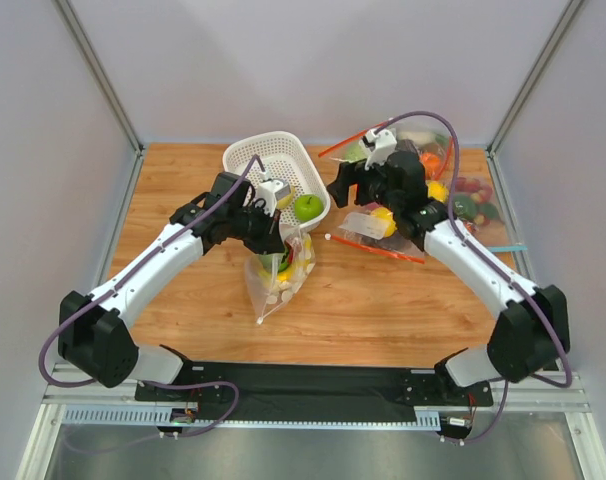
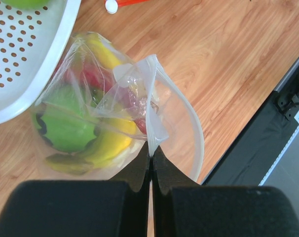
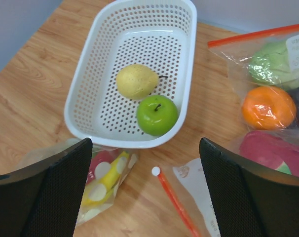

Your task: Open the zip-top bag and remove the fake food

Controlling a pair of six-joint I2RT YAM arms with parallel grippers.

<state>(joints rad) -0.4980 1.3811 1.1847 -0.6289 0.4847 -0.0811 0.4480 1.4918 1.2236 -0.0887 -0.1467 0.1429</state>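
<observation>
The polka-dot zip-top bag (image 1: 280, 268) hangs upright by the white basket (image 1: 245, 157). My left gripper (image 2: 152, 150) is shut on its rim (image 2: 152, 106) and holds the mouth open. Inside the bag are a green piece with dark jagged stripes, a yellow banana (image 2: 107, 143) and a red piece (image 2: 90, 76). The bag also shows in the right wrist view (image 3: 107, 180). A green apple (image 3: 157, 114) and a yellowish round fruit (image 3: 136, 81) lie in the basket (image 3: 80, 94). My right gripper (image 3: 145, 192) is open and empty, above the table between the basket and the other bags.
Undotted bags with red/orange zip strips (image 1: 383, 225) holding an orange (image 3: 268, 107), green and red fruit lie at the right. A blue-strip bag (image 1: 483, 205) lies at the far right. The black front rail (image 2: 287, 94) runs along the table's near edge.
</observation>
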